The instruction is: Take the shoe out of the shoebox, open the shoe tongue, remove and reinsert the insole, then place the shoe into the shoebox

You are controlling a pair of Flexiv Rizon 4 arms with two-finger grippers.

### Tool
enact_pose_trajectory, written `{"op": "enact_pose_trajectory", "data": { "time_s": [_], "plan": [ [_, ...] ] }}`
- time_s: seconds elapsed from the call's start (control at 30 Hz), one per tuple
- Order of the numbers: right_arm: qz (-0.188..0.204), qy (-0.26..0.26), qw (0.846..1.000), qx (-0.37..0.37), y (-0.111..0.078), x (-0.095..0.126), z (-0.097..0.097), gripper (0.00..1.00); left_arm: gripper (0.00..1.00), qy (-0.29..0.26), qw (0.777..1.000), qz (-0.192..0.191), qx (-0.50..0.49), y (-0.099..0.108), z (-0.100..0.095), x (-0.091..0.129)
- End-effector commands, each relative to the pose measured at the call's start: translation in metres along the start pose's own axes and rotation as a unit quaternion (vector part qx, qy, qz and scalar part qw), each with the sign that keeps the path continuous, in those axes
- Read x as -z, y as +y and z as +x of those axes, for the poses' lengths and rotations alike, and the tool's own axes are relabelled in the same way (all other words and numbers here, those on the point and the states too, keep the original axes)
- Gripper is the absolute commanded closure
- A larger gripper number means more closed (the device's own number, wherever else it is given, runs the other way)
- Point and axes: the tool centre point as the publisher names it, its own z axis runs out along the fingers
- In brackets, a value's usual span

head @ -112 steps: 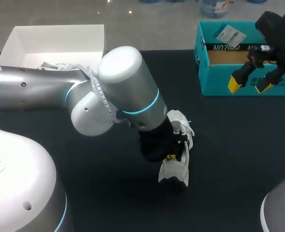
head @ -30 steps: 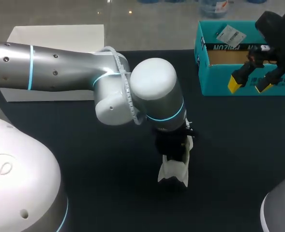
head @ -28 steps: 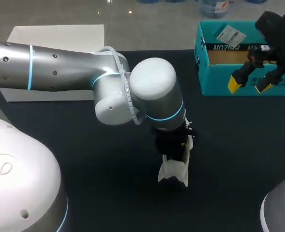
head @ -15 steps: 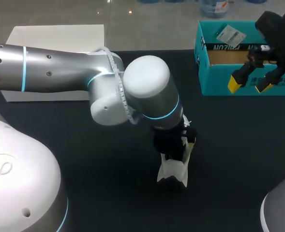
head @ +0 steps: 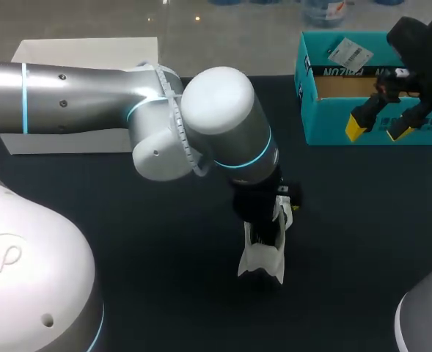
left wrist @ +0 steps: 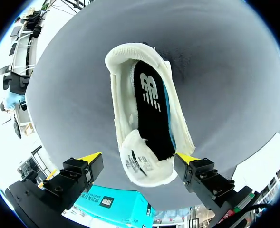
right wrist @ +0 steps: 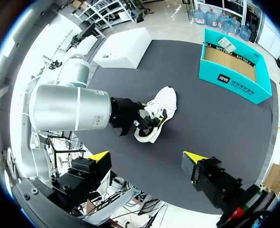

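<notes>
Shoe (left wrist: 149, 109) between parted left jaws

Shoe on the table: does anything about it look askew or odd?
Yes. The shoe has its tongue folded out, label side up, and its black insole seems tilted, a blue edge showing along one side.

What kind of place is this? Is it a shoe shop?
Probably not a shop: it looks like a robot lab. A silver robot arm is over a white shoe on a black table, with a teal shoebox farther off, and a second yellow-tipped gripper hangs open.
</notes>
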Motion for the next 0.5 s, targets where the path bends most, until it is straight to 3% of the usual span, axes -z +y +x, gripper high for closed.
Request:
{"op": "enact_pose_trajectory", "data": {
  "time_s": [0.03, 0.27, 0.3, 0.33, 0.37, 0.5],
  "plan": [
    [0.002, 0.000, 1.000, -0.001, 0.003, -0.001, 0.000, 0.00, 0.00, 0.014, 1.000, 0.007, -0.003, 0.011, 0.003, 0.025],
    [0.002, 0.000, 1.000, -0.001, 0.003, -0.001, 0.000, 0.00, 0.00, 0.001, 1.000, -0.022, 0.000, 0.040, 0.006, 0.049],
    [0.002, 0.000, 1.000, -0.001, 0.003, -0.001, 0.000, 0.00, 0.33, -0.003, 1.000, -0.025, 0.003, 0.043, 0.006, 0.049],
    [0.002, 0.000, 1.000, -0.001, 0.003, -0.001, 0.000, 0.00, 0.76, -0.009, 1.000, -0.029, 0.003, 0.045, 0.006, 0.048],
    [0.002, 0.000, 1.000, -0.001, 0.003, -0.001, 0.000, 0.00, 1.00, -0.012, 0.999, -0.032, 0.001, 0.046, 0.005, 0.047],
    [0.002, 0.000, 1.000, -0.001, 0.003, -0.001, 0.000, 0.00, 1.00, -0.017, 0.999, -0.030, -0.002, 0.043, 0.003, 0.039]
  ]
}}
